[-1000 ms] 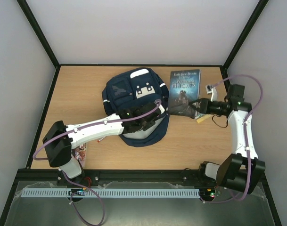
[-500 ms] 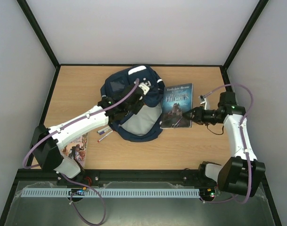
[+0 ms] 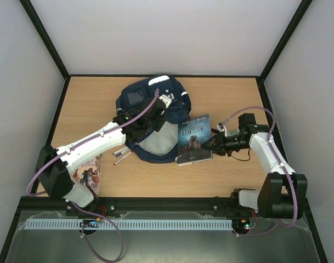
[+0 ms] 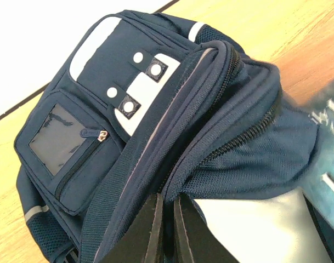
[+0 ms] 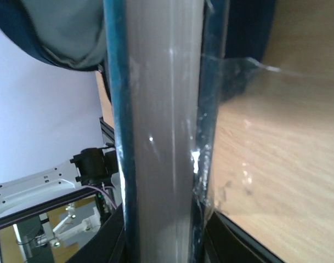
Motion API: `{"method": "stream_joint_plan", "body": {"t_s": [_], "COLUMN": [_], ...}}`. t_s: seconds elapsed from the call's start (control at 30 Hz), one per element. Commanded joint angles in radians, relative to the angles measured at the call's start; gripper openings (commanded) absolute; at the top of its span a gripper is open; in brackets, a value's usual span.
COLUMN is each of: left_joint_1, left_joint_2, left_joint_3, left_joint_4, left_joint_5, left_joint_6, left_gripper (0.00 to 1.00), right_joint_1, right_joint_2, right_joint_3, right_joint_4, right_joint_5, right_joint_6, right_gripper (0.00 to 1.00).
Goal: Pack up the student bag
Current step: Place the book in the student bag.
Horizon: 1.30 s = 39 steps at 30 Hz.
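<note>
Left wrist view: the left gripper (image 4: 165,203) is pressed together on the zipped rim of the student bag (image 4: 95,104), and the mouth is held open. Seen from above, a book (image 3: 193,139) is pinched at its right edge by the right gripper (image 3: 214,143) and lies against the bag's right side. The bag is placed mid-table (image 3: 84,109), towards the back.
</note>
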Motion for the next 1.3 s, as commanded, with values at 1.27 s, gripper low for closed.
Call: {"method": "stream_joint_plan", "body": {"t_s": [1.27], "left_joint_1": [-0.018], "left_joint_2": [-0.136], "left_joint_3": [0.097], "left_joint_4": [0.11], "left_joint_5": [0.12], "left_joint_6": [-0.028], "left_gripper": [0.02], "right_joint_1": [0.273], "right_joint_2": [0.321], "right_joint_3": [0.173], "right_joint_4": [0.11], "right_joint_5": [-0.33], "right_joint_6": [0.078], "right_gripper": [0.01]}}
